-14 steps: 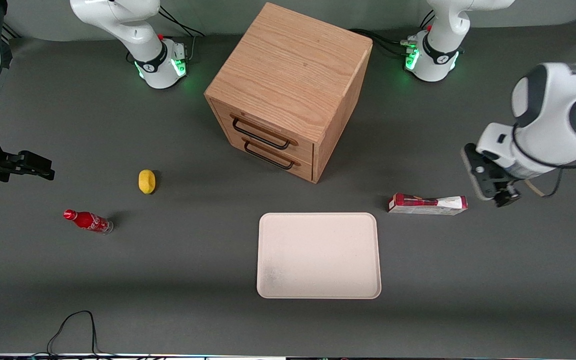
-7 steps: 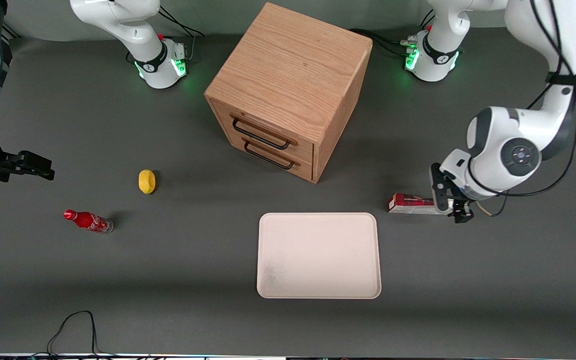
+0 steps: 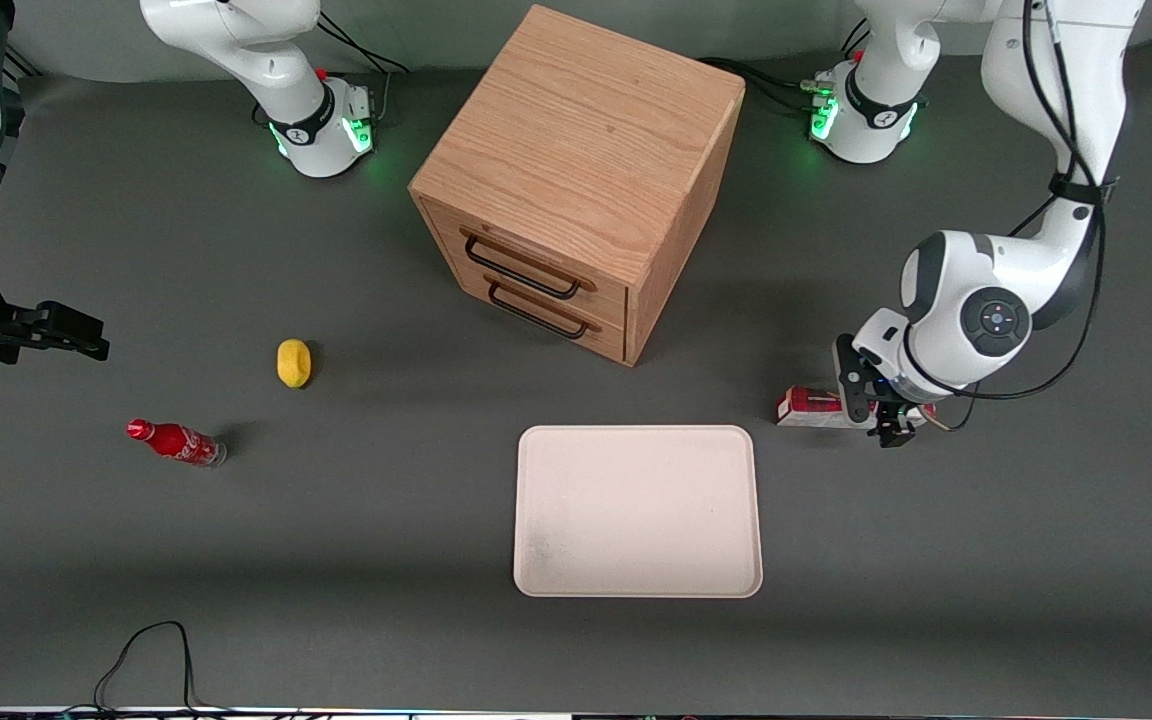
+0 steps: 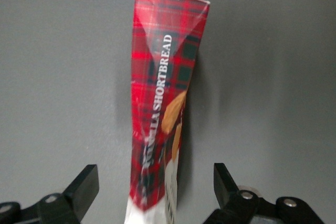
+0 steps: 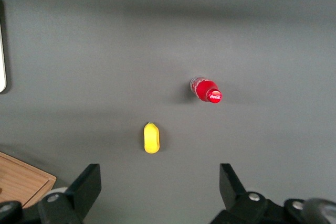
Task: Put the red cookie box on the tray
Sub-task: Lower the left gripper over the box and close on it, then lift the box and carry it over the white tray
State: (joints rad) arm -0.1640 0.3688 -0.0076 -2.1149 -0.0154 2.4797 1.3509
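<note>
The red cookie box (image 3: 808, 406) lies on the grey table beside the tray (image 3: 638, 510), toward the working arm's end. In the left wrist view the box (image 4: 163, 93) is red tartan with a white end, standing on its narrow edge. My left gripper (image 3: 876, 412) is low over the box's white end, which it hides in the front view. Its two black fingers (image 4: 81, 190) are wide apart, one on each side of the box, not touching it. The tray is cream-white and bare.
A wooden two-drawer cabinet (image 3: 581, 180) stands farther from the front camera than the tray. A yellow lemon-like object (image 3: 293, 362) and a small red cola bottle (image 3: 176, 442) lie toward the parked arm's end.
My left gripper has come down and moved along the box toward the tray, from beside the box's end to straddling its white end. The box has not moved.
</note>
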